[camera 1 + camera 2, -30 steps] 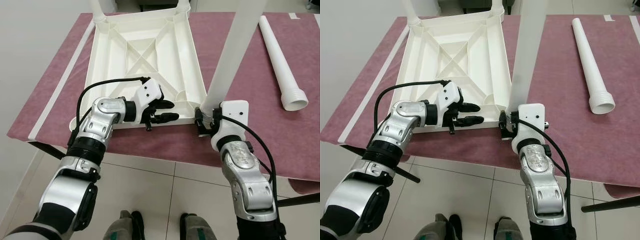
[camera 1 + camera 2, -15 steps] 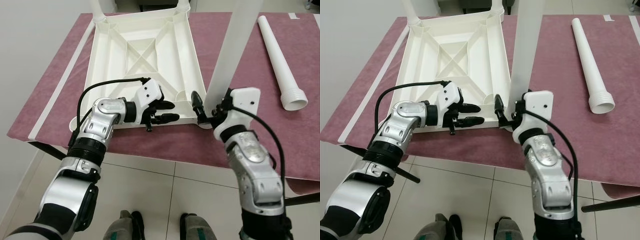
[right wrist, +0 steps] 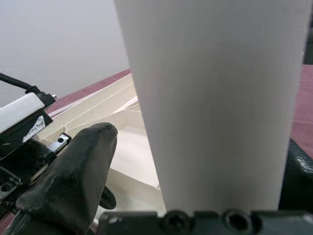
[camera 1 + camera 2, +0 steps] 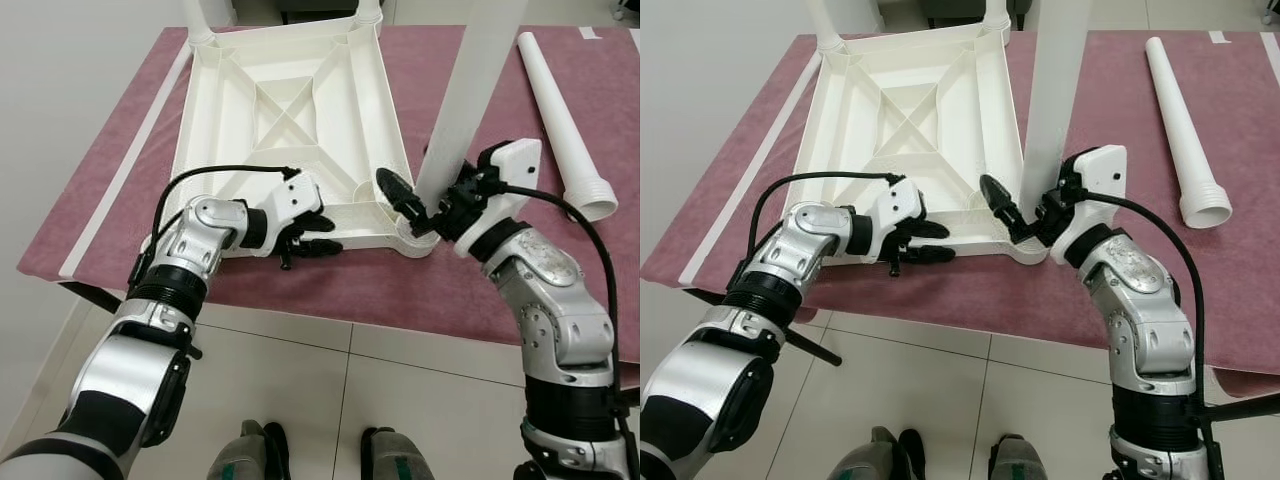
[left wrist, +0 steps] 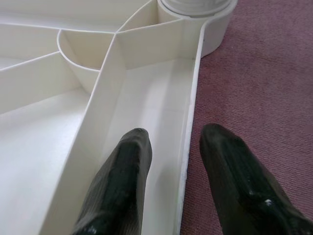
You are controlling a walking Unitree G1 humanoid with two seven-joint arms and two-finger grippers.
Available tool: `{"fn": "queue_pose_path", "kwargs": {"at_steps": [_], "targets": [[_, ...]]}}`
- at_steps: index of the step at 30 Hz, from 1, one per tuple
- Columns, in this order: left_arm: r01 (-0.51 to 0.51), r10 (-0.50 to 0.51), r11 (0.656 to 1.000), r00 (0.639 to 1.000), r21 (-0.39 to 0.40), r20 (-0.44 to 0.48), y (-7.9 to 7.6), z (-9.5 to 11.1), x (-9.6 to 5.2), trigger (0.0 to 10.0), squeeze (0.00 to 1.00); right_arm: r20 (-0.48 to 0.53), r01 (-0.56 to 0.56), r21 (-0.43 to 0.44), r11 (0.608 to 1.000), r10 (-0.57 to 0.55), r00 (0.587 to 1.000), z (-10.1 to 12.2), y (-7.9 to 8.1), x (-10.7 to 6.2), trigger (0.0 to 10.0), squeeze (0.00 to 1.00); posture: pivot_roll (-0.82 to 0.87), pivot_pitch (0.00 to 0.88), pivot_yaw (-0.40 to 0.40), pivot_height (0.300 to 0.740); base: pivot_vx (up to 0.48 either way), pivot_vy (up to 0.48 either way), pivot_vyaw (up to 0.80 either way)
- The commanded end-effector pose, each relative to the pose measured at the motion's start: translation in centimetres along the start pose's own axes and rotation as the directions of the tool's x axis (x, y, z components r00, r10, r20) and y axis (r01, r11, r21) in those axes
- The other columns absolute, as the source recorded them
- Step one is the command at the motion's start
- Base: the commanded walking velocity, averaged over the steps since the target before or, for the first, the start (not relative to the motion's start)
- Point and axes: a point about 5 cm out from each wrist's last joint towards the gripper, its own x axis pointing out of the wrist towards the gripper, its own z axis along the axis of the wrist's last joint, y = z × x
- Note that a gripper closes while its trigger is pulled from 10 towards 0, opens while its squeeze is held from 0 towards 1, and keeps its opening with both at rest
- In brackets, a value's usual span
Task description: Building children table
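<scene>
I see the white plastic tabletop (image 4: 285, 120) lying upside down across the upper middle of the head views, ribbed underside up, on a maroon cloth (image 4: 500, 280) that covers the work surface, with a pale strip (image 4: 125, 165) running along the cloth's left edge. At the tabletop's near right corner a white leg (image 4: 470, 90) stands upright in its socket (image 4: 418, 240), rising out of the top of the frame; two more legs stand at the far corners, the far left leg (image 4: 197, 20) and the far right leg (image 4: 370, 10), both cut off by the top edge. My right gripper (image 4: 425, 205) sits at the base of the upright leg, just right of centre, its fingers spread to either side of the tube; one black finger (image 4: 998, 203) reaches out over the tabletop's corner, and in the right wrist view the leg (image 3: 215, 98) stands between the two fingers with a gap on the left side, so I read it as open around the leg rather than clamped. My left gripper (image 4: 310, 235) is at the near edge of the tabletop, left of centre, and its wrist view shows the two fingertips (image 5: 127, 161) apart and straddling the rim (image 5: 188, 142), one inside and one over the cloth. A spare leg (image 4: 560, 120) lies loose on the cloth at the upper right, threaded end toward me. Below the table edge I see pale floor tiles (image 4: 330, 400) and the robot's feet (image 4: 320, 455)
</scene>
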Motion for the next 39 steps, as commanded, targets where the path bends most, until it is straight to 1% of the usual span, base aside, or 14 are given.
{"fn": "queue_pose_path", "kwargs": {"at_steps": [1,2,4,5,6,12,19,22,30,35,36,37,38,39], "targets": [[-0.150,0.151,0.988,0.987,0.026,-0.053,0.9,-0.4,0.3,8.9,0.00,0.005,-0.079,0.020,0.997,0.078,0.997,-0.1,0.3,0.6,10.0,0.00,-0.16,0.169,0.166,0.740,0.000,0.000,0.00],[-0.143,0.145,0.989,0.988,0.035,-0.061,0.9,-0.4,0.4,4.4,0.00,0.004,-0.096,0.032,0.995,0.096,0.995,-0.2,0.1,0.7,10.0,0.00,-0.16,0.169,0.167,0.740,0.000,0.000,0.00],[-0.137,0.140,0.990,0.988,0.041,-0.065,0.9,-0.4,0.5,4.4,0.00,0.004,-0.108,0.040,0.993,0.108,0.994,-0.2,0.0,0.8,10.0,0.00,-0.16,0.169,0.167,0.740,0.000,0.000,0.00],[-0.128,0.131,0.991,0.989,0.047,-0.071,0.8,-0.4,0.6,3.2,0.00,0.003,-0.117,0.045,0.992,0.117,0.993,-0.3,-0.1,0.8,10.0,0.00,-0.16,0.169,0.167,0.740,0.000,0.000,0.00],[-0.112,0.116,0.992,0.990,0.053,-0.076,0.6,-0.5,0.7,0.0,0.00,-0.001,-0.131,0.051,0.990,0.132,0.991,-0.3,-0.1,0.8,10.0,0.00,-0.16,0.168,0.170,0.740,0.000,0.000,0.00],[-0.072,0.077,0.995,0.994,0.063,-0.074,0.4,-0.7,0.8,0.0,0.00,-0.016,-0.192,0.057,0.980,0.193,0.981,-0.5,-0.6,0.8,10.0,0.00,-0.16,0.163,0.170,0.740,0.000,0.000,0.00],[0.003,0.004,0.994,0.998,0.108,-0.064,0.5,-0.7,-0.4,0.0,0.00,-0.030,-0.237,0.032,0.971,0.238,0.971,-0.4,-1.0,0.8,10.0,0.00,-0.16,0.160,0.168,0.740,0.000,0.000,0.00],[0.093,-0.085,0.983,0.995,0.159,-0.056,0.2,-0.7,-2.4,0.0,0.00,-0.049,-0.284,0.015,0.959,0.285,0.957,-0.5,-0.2,0.3,10.0,0.00,-0.15,0.160,0.163,0.740,0.000,0.000,0.00],[0.185,-0.173,0.960,0.982,0.211,-0.073,-0.5,-0.9,-4.4,0.0,0.00,-0.081,-0.378,0.009,0.926,0.377,0.923,-0.8,1.5,-0.5,10.0,0.00,-0.14,0.161,0.159,0.740,0.000,0.000,0.00],[0.192,-0.178,0.958,0.981,0.212,-0.083,-0.7,-1.2,-4.7,0.0,0.00,-0.076,-0.391,0.014,0.920,0.391,0.917,-0.9,1.9,-0.6,10.0,0.00,-0.14,0.161,0.159,0.740,0.000,0.000,0.00],[0.192,-0.178,0.958,0.980,0.211,-0.087,-0.7,-1.3,-4.7,0.0,0.00,-0.071,-0.394,0.016,0.919,0.394,0.916,-0.9,1.9,-0.5,8.6,0.00,-0.14,0.161,0.159,0.740,0.000,0.000,0.00],[0.194,-0.179,0.959,0.980,0.209,-0.089,-0.8,-1.5,-4.7,0.0,0.00,-0.059,-0.391,0.019,0.920,0.392,0.918,-0.8,1.9,-0.4,8.6,0.00,-0.14,0.161,0.159,0.740,0.000,0.000,0.00],[0.193,-0.178,0.960,0.980,0.204,-0.087,-0.9,-1.6,-4.7,0.0,0.00,-0.043,-0.392,0.023,0.920,0.392,0.919,-0.6,2.0,-0.4,0.0,0.00,-0.15,0.162,0.156,0.740,0.000,0.000,0.00],[0.193,-0.178,0.960,0.980,0.204,-0.087,-0.9,-1.6,-4.7,0.0,0.00,-0.043,-0.392,0.023,0.920,0.392,0.919,-0.6,2.0,-0.4,0.0,0.00,-0.15,0.162,0.156,0.740,0.000,0.000,0.00]]}}
